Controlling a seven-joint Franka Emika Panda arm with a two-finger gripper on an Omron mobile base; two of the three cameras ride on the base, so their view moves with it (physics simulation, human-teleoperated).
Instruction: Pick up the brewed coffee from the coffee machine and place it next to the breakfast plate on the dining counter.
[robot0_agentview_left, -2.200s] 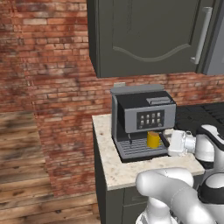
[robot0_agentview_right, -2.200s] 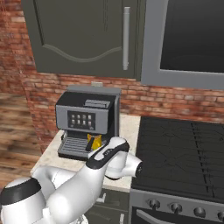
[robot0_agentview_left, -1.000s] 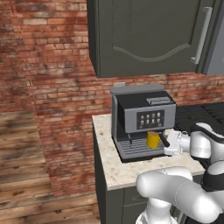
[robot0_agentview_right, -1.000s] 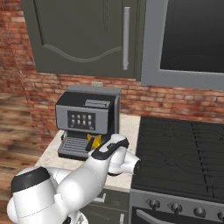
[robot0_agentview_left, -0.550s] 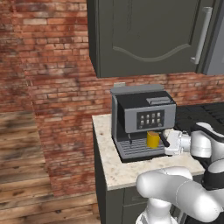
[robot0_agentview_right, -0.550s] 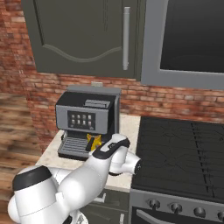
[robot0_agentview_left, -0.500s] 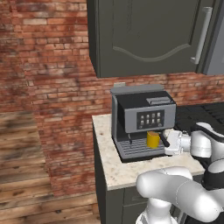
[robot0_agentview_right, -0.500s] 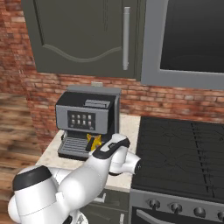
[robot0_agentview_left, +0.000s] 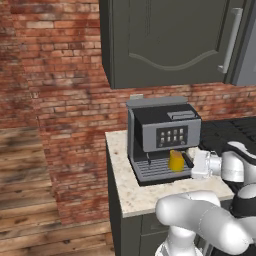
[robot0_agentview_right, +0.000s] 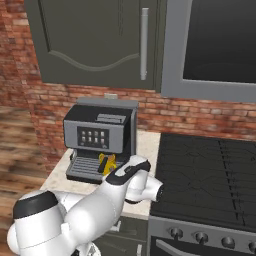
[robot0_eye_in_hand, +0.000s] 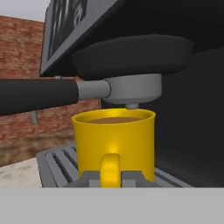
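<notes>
The mug (robot0_eye_in_hand: 114, 146) sits at the centre of the hand view, upright on the ribbed drip tray (robot0_eye_in_hand: 57, 164), directly under the silver spout of the machine (robot0_agentview_left: 162, 140). Brown coffee fills it nearly to the rim, and its handle faces the camera at bottom centre. In the left base view the mug (robot0_agentview_left: 176, 160) is a small yellow shape at centre right, on the tray; in the right base view it (robot0_agentview_right: 107, 161) shows at centre left, partly behind the arm.

The fingers (robot0_eye_in_hand: 89, 178) rise as two grey tips at the bottom of the hand view, one on each side of the handle, gripping it. From the left base view the gripper (robot0_agentview_left: 198, 164) is just to the right of the mug, level with it, at the tray's edge.

The step in hand looks like the start of drawing the mug out by its handle: the mug is not yet lifted. The next move probably calls for keeping the fingers closed on the handle, lifting only slightly, since the spout hangs close above the rim, and going on drawing the mug out level so the coffee does not spill.

The machine stands on a speckled surface (robot0_agentview_left: 125, 185) against a brick wall (robot0_agentview_left: 60, 110), with a dark stove (robot0_agentview_right: 210, 175) at the right of the right base view.
</notes>
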